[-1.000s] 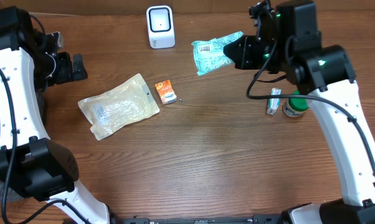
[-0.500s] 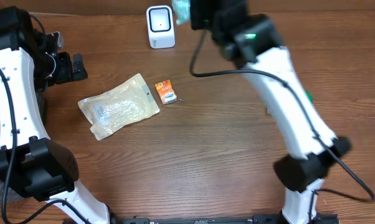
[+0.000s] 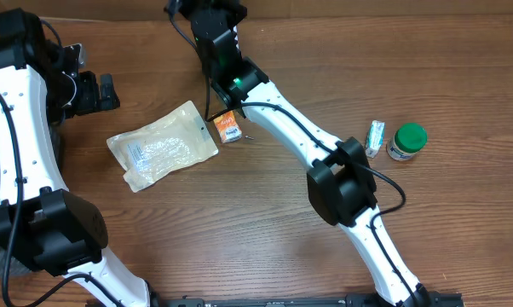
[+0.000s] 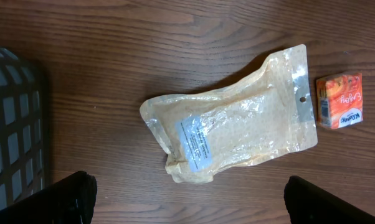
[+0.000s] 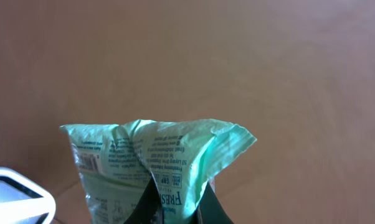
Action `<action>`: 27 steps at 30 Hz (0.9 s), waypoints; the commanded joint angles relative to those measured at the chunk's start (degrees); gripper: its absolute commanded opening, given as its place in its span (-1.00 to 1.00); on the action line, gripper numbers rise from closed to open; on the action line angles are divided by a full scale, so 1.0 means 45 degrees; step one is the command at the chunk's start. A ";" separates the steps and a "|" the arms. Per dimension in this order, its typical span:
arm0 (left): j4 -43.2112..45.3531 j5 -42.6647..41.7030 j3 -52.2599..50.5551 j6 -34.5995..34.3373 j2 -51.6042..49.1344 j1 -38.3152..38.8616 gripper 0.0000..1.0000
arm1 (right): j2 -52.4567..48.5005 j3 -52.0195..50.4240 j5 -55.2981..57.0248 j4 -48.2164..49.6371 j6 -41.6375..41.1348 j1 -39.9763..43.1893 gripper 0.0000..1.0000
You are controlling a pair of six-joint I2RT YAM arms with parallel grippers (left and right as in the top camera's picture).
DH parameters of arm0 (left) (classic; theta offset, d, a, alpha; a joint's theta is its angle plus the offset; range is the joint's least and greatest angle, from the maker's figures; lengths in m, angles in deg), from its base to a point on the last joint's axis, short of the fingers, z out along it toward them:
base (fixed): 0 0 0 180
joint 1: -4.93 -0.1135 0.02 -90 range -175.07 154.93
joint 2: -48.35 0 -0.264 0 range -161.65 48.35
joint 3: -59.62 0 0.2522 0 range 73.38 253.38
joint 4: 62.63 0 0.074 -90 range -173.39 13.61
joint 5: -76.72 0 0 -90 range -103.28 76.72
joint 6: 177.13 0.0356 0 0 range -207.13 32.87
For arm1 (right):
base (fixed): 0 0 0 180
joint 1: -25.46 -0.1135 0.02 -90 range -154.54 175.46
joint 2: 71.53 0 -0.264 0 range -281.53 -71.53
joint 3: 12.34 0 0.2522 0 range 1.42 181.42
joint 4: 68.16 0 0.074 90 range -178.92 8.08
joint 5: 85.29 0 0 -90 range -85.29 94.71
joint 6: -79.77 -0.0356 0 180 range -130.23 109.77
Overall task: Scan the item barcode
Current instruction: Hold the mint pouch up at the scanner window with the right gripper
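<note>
The right tool (image 5: 175, 202) is pressed together on the lower end of a green packet (image 5: 156, 162). The packet stands up out of the fingers, long axis in line with them, crumpled free edge pointing away from the wrist. Its print reads upside down. What looks like a barcode (image 5: 88, 163) sits at its left edge, near the white scanner (image 5: 13, 196) in the corner of that view. The left tool (image 4: 187, 202) is spread wide and holds nothing. It hangs apart from a clear pouch (image 4: 237, 124) lying on the surface (image 4: 144, 50).
</note>
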 commanded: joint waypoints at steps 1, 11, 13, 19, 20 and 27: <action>0.0010 -0.0141 0.0248 -0.0073 0.0160 0.0097 0.99 | -0.0578 0.0228 -0.1569 0.0918 0.2288 0.0461 -0.92; 0.0010 -0.0141 0.0248 -0.0073 0.0160 0.0097 0.99 | -0.1175 0.0063 -0.3687 0.0617 0.2210 0.1141 -0.92; 0.0010 -0.0141 0.0248 -0.0073 0.0160 0.0097 0.99 | -0.1175 0.0063 -0.3779 0.0408 0.2205 0.1059 -0.92; 0.0010 -0.0141 0.0248 -0.0073 0.0160 0.0097 0.99 | -0.1195 0.0063 -0.3959 -0.0087 0.2210 0.1015 -0.92; 0.0010 -0.0141 0.0248 -0.0073 0.0160 0.0097 0.99 | -0.1195 0.0063 -0.3954 -0.0087 0.2210 0.1015 -0.92; 0.0010 -0.0141 0.0248 -0.0073 0.0160 0.0097 0.99 | -0.1195 0.0063 -0.3871 0.0024 0.2210 0.0971 -0.92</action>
